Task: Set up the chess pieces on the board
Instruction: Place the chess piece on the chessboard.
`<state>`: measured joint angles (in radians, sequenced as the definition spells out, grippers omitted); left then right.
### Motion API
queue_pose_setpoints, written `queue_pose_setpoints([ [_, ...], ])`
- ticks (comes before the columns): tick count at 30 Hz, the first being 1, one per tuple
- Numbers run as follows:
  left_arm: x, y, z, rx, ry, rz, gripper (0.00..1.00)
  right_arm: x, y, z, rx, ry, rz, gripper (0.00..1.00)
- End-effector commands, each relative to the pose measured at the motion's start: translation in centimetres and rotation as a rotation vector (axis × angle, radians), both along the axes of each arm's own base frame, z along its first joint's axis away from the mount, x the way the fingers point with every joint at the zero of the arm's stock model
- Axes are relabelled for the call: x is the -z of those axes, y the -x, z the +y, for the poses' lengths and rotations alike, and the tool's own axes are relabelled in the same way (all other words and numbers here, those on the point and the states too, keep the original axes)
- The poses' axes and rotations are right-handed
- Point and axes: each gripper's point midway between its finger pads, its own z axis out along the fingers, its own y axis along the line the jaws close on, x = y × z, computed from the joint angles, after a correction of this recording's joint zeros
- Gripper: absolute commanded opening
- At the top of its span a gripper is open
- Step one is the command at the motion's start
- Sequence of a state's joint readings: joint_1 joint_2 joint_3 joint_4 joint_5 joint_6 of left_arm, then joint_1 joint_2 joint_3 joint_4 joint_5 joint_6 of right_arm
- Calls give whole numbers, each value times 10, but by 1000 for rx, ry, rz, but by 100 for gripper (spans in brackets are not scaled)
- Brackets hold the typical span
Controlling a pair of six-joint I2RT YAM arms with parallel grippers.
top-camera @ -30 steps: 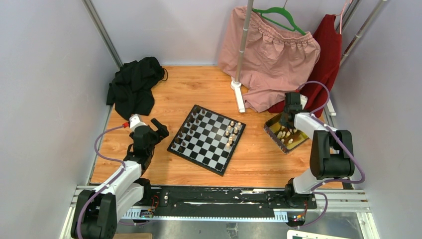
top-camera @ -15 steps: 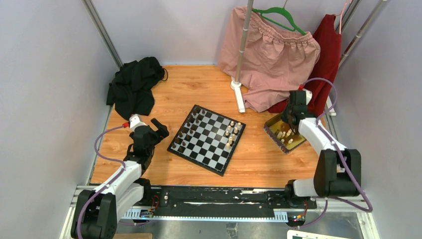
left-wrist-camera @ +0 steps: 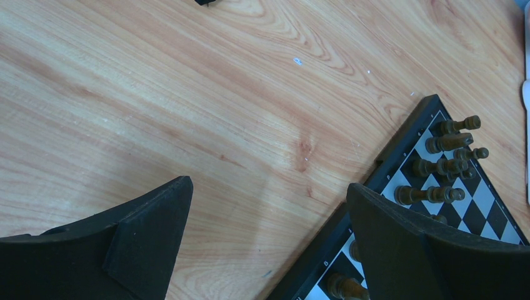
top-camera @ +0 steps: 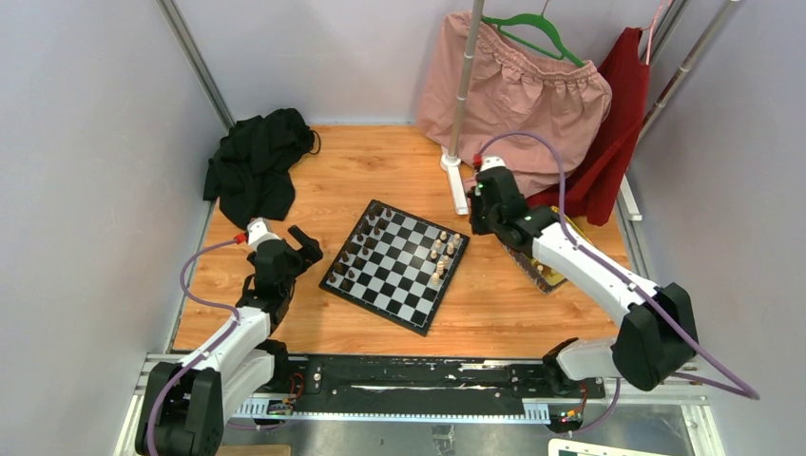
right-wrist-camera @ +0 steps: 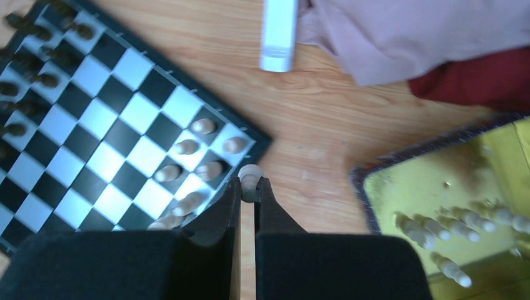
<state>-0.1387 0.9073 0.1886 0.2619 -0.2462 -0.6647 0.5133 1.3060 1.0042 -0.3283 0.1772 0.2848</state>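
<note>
Just beside the chessboard's (right-wrist-camera: pixel 263 145) corner, the right hand (right-wrist-camera: pixel 248 189) pinches a cream pawn (right-wrist-camera: pixel 251 174), likely bound for the cream pieces (right-wrist-camera: pixel 203 126) standing there, while the left hand (left-wrist-camera: pixel 269 209) hangs open.

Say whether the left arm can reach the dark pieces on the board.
Probably yes: the left gripper hangs open beside a corner of the board, only bare wood between, and the dark pieces stand along that edge.

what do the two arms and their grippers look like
The left arm and right arm have white links, black joints, a looping lilac cable and a red tag at the wrist. The left gripper and right gripper each have two black wedge fingers.
</note>
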Motion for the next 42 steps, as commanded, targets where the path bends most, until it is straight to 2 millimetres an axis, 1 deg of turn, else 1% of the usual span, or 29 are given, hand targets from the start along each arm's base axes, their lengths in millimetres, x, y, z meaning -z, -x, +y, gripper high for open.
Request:
queue_pose_setpoints([
  [1, -4, -3, 3, -7, -9, -27, 100, -2, 16, 38, -159, 86, 28, 0],
  [4, -5, -3, 3, -7, -8, -28, 100, 0, 25, 64, -231, 117, 38, 0],
  [9, -4, -3, 3, -9, -8, -28, 100, 12, 39, 104, -335, 164, 63, 0],
  [13, -4, -3, 3, -10, -8, -28, 100, 23, 49, 129, -392, 200, 79, 0],
  [15, -4, -3, 3, -11, -8, -26, 100, 28, 52, 136, -403, 213, 87, 0],
  [20, -4, -3, 3, -11, -8, -26, 100, 41, 56, 140, -407, 229, 116, 0],
  [31, -4, -3, 3, -9, -9, -26, 100, 69, 59, 138, -401, 262, 178, 0],
  [42, -4, -3, 3, -8, -8, -26, 100, 87, 58, 128, -372, 291, 216, 0],
])
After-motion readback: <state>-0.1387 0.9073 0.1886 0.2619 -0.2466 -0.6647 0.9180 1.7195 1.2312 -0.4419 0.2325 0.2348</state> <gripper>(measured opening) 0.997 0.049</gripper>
